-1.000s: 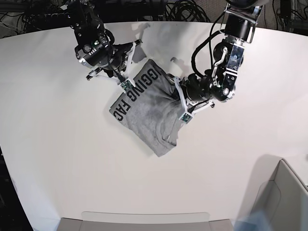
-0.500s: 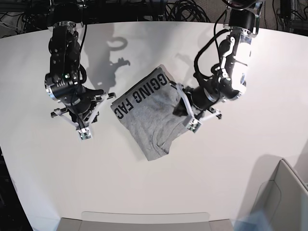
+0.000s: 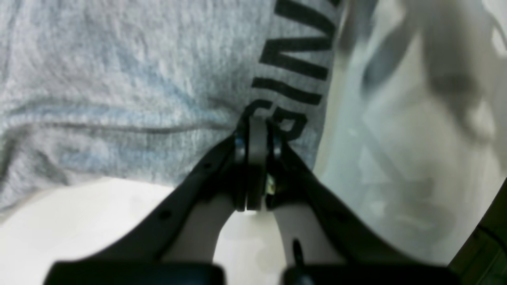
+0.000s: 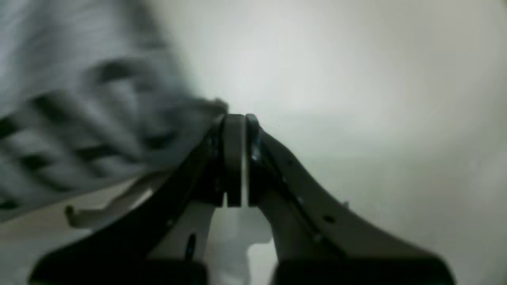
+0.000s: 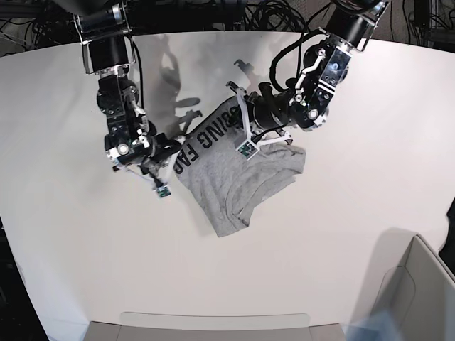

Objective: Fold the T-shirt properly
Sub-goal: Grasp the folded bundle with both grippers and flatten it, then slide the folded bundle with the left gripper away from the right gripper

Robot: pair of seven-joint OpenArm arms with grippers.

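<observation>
The heather-grey T-shirt (image 5: 238,177) lies folded at the table's middle, with black lettering along its upper-left edge. My left gripper (image 5: 246,147) is shut, and its tips hover above the fabric by the lettering. In the left wrist view the gripper (image 3: 256,118) is above the T-shirt (image 3: 119,79) where creases run in; no cloth shows between the fingers. My right gripper (image 5: 163,190) is shut and empty, just off the shirt's left corner. In the right wrist view the gripper (image 4: 236,118) sits beside the blurred T-shirt (image 4: 79,111).
The white table (image 5: 355,213) spreads all around. A cardboard box (image 5: 416,291) stands at the front right corner. A grey tray edge (image 5: 213,323) lies along the front. Cables hang behind the far edge.
My left gripper moved from the shirt's right edge up to the lettered edge, and the right side now lies spread flat. My right gripper swung from the far left to the shirt's left corner.
</observation>
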